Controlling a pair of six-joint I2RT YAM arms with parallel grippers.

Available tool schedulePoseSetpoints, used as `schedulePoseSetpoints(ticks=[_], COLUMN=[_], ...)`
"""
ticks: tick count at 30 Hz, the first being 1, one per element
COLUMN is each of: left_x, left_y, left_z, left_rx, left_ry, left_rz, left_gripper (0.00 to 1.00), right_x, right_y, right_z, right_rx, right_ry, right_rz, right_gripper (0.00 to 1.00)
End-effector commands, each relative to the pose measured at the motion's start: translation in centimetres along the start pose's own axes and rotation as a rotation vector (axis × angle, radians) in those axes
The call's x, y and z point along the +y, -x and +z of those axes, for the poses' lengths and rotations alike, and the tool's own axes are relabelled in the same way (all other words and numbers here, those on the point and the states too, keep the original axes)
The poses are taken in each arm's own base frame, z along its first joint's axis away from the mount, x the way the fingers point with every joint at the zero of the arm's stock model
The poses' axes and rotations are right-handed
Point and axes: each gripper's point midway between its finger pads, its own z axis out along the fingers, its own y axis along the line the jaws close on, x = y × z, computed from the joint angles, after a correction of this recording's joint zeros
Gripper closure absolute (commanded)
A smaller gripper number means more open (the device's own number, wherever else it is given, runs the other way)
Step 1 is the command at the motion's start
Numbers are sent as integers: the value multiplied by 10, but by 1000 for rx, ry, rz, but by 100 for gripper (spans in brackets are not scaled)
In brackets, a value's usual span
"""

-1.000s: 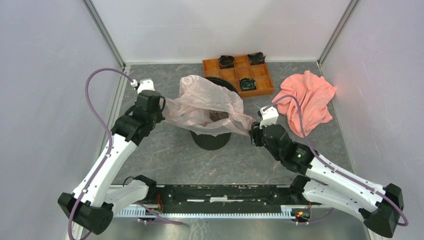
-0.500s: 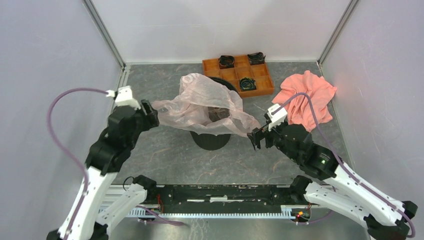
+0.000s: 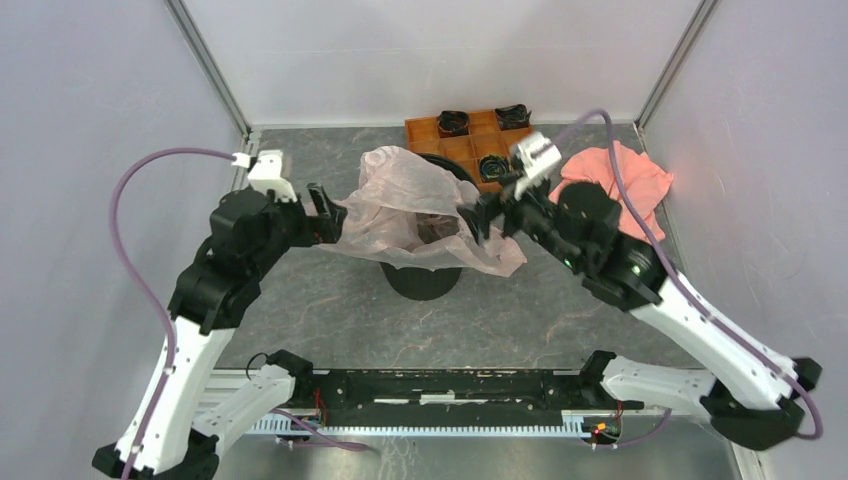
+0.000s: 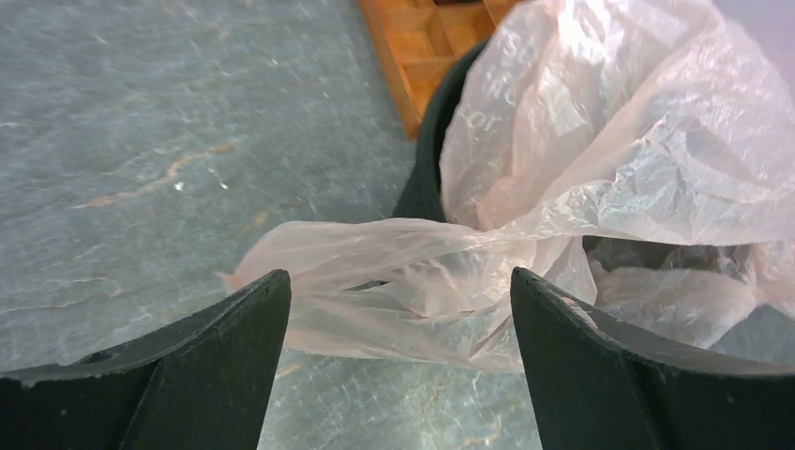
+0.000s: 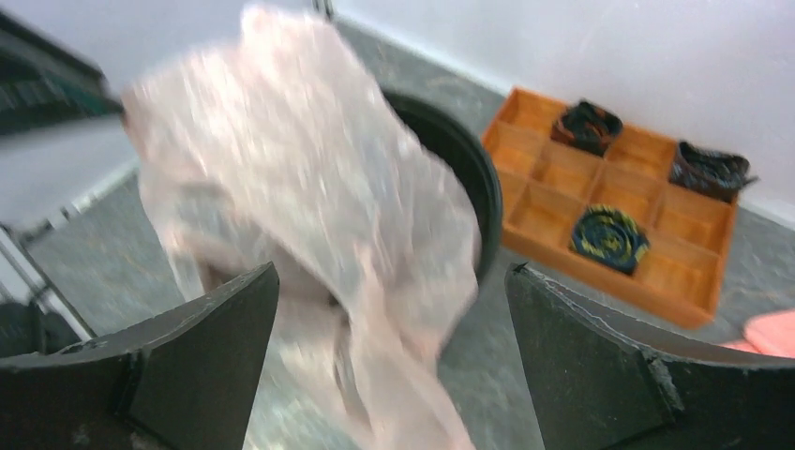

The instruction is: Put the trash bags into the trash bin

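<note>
The trash bag, thin, crinkly and pale pink, lies draped over the round black trash bin, with its ends hanging past both sides. My left gripper is open at the bag's left end. In the left wrist view that loose end lies just beyond the wide-apart fingers, beside the bin's wall. My right gripper is open above the bin's right side. In the right wrist view the blurred bag and the bin's rim lie under the spread gripper.
An orange compartment tray with three dark rolled items stands right behind the bin and shows as a tray in the right wrist view. A salmon-pink cloth lies at the back right. Grey walls close in both sides.
Both grippers opened and let go of the bag. The right arm rose and swung back over the bin's right side. The left gripper drew back, then returned to the bag's left end.
</note>
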Motion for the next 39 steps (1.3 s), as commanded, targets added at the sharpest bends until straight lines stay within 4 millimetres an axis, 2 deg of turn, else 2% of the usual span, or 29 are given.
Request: schedulePoseSetpoints(ticks=[1,2,6,9,12,15,17,19,21,24,27,29,34,39], left_x=[-22,-20,-13,-13,-15,-16,-15,-17,-21,-23,-22,-23,-31,-34], left_y=[5,2,-9,-16,-22,-24,-23,-23,-25,-25,-24,-23,-22,-22], left_z=[7,10,16,18,22,24,23,22,21,20,21,22,23,24], left_rx=[0,10,43,54,69,76,71,68,68,66,59,53,31,36], left_ry=[-124,-115,-80,-92,-104,-112,-111,-121,-148,-163,-162,-160,-203,-211], left_rz=[55,58,73,78,81,89,96,93,93,95,105,99,56,37], left_gripper=[7,8,15,17,21,25,27,29,33,41,53,59,67,68], right_x=[8,11,20,30,44,51,60,64,70,69,68,68,65,59], right_y=[69,82,106,116,115,96,84,65,42,9,-9,-22,-61,-87], right_z=[37,44,89,123,157,189,200,204,198,181,162,157,168,196], right_rx=[-115,-134,-152,-160,-166,-99,-46,9,67,131,160,176,269,315], right_ry=[-27,-23,-11,32,90,106,142,155,191,189,192,196,168,131], right_rz=[147,167,194,208,221,233,235,239,252,268,273,281,245,179], right_gripper=[2,2,2,11,20,28,39,48,55,60,65,65,65,58])
